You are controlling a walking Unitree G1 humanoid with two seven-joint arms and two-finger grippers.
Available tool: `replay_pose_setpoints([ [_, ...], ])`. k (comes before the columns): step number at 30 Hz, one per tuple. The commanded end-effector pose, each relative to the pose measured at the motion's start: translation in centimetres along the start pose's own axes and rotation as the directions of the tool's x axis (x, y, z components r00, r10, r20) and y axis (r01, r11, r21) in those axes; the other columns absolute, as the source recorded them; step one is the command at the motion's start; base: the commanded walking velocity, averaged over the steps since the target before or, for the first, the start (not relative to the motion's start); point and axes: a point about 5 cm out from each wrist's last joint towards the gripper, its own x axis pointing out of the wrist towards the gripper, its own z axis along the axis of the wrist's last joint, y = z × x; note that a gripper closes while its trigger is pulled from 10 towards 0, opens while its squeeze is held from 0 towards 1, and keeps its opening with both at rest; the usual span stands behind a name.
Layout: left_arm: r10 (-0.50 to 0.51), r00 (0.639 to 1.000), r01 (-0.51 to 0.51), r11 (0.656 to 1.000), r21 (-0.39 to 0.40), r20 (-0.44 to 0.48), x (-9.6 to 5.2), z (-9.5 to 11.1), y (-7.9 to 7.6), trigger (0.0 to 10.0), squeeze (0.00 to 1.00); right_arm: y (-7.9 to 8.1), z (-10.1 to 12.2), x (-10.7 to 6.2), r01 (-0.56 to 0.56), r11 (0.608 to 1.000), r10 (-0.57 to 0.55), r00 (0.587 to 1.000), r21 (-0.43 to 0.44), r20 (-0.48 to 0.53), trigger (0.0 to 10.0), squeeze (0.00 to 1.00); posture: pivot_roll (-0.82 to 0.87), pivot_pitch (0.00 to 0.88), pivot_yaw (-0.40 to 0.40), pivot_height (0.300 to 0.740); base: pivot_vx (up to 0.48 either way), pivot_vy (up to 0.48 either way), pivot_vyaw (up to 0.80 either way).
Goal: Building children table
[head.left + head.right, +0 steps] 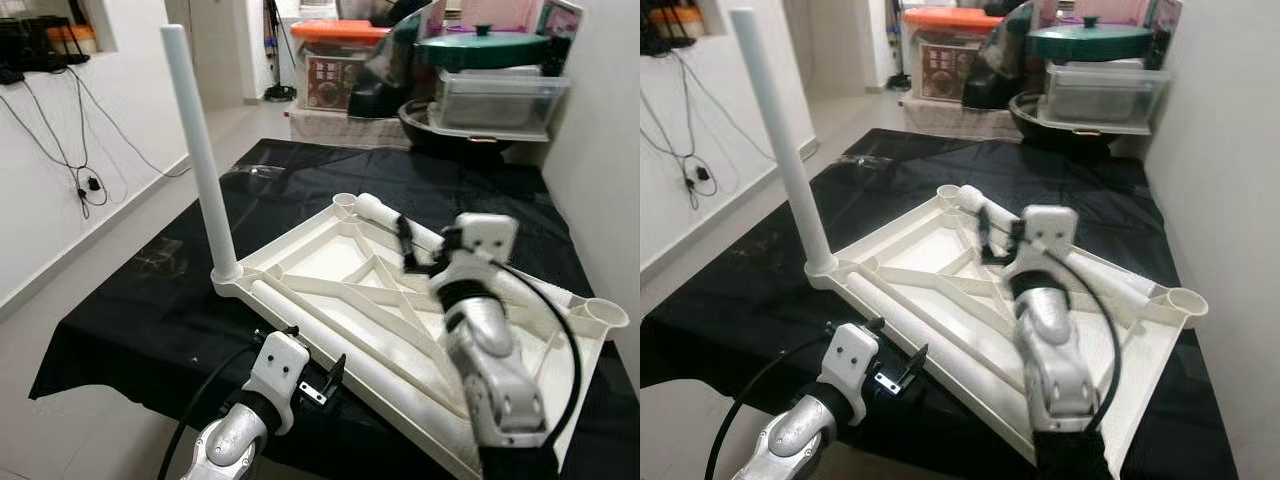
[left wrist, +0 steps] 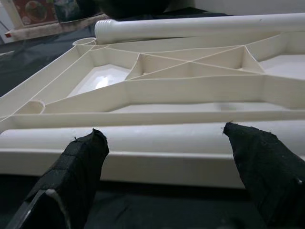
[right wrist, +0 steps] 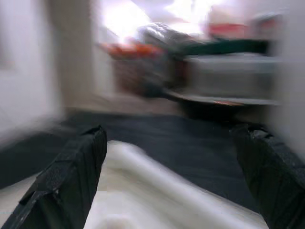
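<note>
The loose leg (image 1: 400,222), judged light, stiff and slippery, is best gripped mid-length by the right gripper (image 3: 176,171), whose jaws, like those of the left gripper (image 2: 171,157), are seen open and empty.

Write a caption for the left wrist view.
Open left pincer faces a loose white leg lying along the upturned tabletop.

Two silver arms, white wrist housings, looped black cables; left gripper (image 2: 164,143) and right gripper (image 3: 174,143) with long black fingers.
</note>
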Motion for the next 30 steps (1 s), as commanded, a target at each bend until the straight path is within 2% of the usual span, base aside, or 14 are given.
replay_pose_setpoints([
  [1, 0.003, 1.000, -0.003, 1.000, -0.006, -0.012, -0.2, -0.1, 0.2, 10.0, 0.00, -2.1, -1.5, 0.8, 0.140, 0.986, -0.149, 0.984, -0.087, -0.103, 10.0, 0.00, 0.07, 0.054, -0.042, 0.740, 0.000, 0.000, 0.00],
  [2, 0.003, 1.000, -0.003, 1.000, -0.006, -0.012, -0.2, -0.1, 0.2, 10.0, 0.00, -2.1, -1.5, 0.8, 0.140, 0.986, -0.149, 0.984, -0.087, -0.103, 10.0, 0.00, 0.07, 0.054, -0.042, 0.740, 0.000, 0.000, 0.00],
  [3, 0.003, 1.000, -0.003, 1.000, -0.007, -0.012, -0.2, -0.1, 0.2, 10.0, 0.00, -3.6, -1.8, 1.3, 0.199, 0.969, -0.217, 0.969, -0.144, -0.121, 10.0, 0.00, 0.07, 0.054, -0.042, 0.740, 0.000, 0.000, 0.00],
  [4, 0.003, 1.000, -0.003, 1.000, -0.007, -0.012, -0.2, -0.1, 0.2, 10.0, 0.00, -3.6, -1.8, 1.3, 0.199, 0.969, -0.217, 0.969, -0.144, -0.121, 10.0, 0.00, 0.07, 0.054, -0.042, 0.740, 0.000, 0.000, 0.00],
  [6, -0.001, 1.000, 0.001, 1.000, -0.008, -0.012, -0.3, -0.1, 0.2, 10.0, 0.00, -6.1, -2.0, 2.1, 0.168, 0.963, -0.198, 0.971, -0.209, -0.136, 10.0, 0.00, 0.07, 0.059, -0.038, 0.740, 0.000, 0.000, 0.00],
  [7, -0.001, 1.000, 0.001, 1.000, -0.008, -0.012, -0.3, -0.1, 0.2, 10.0, 0.00, -6.1, -2.0, 2.1, 0.168, 0.963, -0.198, 0.971, -0.209, -0.136, 10.0, 0.00, 0.07, 0.059, -0.038, 0.740, 0.000, 0.000, 0.00],
  [8, -0.003, 1.000, 0.003, 1.000, -0.009, -0.011, -0.3, -0.1, 0.1, 10.0, 0.00, -6.8, -2.3, 2.2, 0.126, 0.973, -0.159, 0.973, -0.194, -0.168, 10.0, 0.00, 0.07, 0.059, -0.038, 0.740, 0.000, 0.000, 0.00],
  [9, -0.003, 1.000, 0.003, 1.000, -0.009, -0.011, -0.3, -0.1, 0.1, 10.0, 0.00, -6.8, -2.3, 2.2, 0.126, 0.973, -0.159, 0.973, -0.194, -0.168, 10.0, 0.00, 0.07, 0.059, -0.038, 0.740, 0.000, 0.000, 0.00],
  [11, -0.005, 1.000, 0.005, 1.000, -0.008, -0.010, -0.3, -0.1, 0.2, 10.0, 0.00, -6.7, -3.3, 1.9, -0.048, 0.992, 0.011, 0.958, -0.120, -0.287, 10.0, 0.00, 0.07, 0.066, -0.033, 0.740, 0.000, 0.000, 0.00],
  [12, -0.005, 1.000, 0.005, 1.000, -0.008, -0.010, -0.3, -0.1, 0.2, 10.0, 0.00, -6.7, -3.3, 1.9, -0.048, 0.992, 0.011, 0.958, -0.120, -0.287, 10.0, 0.00, 0.07, 0.066, -0.033, 0.740, 0.000, 0.000, 0.00],
  [14, -0.007, 1.000, 0.007, 1.000, -0.007, -0.008, -0.3, -0.1, 0.2, 10.0, 0.00, -6.3, -4.0, 1.6, -0.138, 0.989, 0.112, 0.920, -0.044, -0.376, 10.0, 0.00, 0.06, 0.068, -0.028, 0.740, 0.000, 0.000, 0.00],
  [22, -0.013, 1.000, 0.013, 1.000, -0.002, -0.002, -0.2, 0.0, 0.2, 10.0, 0.00, -5.9, -4.0, 1.5, -0.146, 0.989, 0.126, 0.911, -0.021, -0.392, 10.0, 0.00, 0.05, 0.067, -0.026, 0.740, 0.000, 0.000, 0.00],
  [25, -0.015, 1.000, 0.015, 1.000, 0.005, 0.002, -0.2, 0.0, 0.2, 10.0, 0.00, -5.1, -3.8, 1.5, -0.115, 0.993, 0.103, 0.931, -0.013, -0.351, 10.0, 0.00, 0.06, 0.065, -0.028, 0.740, -0.354, 0.000, 0.00],
  [30, -0.014, 1.000, 0.013, 1.000, 0.009, 0.001, -0.2, 0.0, 0.2, 10.0, 0.00, -4.6, -3.6, 1.6, -0.093, 0.996, 0.090, 0.940, 0.006, -0.329, 10.0, 0.00, 0.06, 0.069, -0.028, 0.740, -0.478, 0.000, 0.00],
])
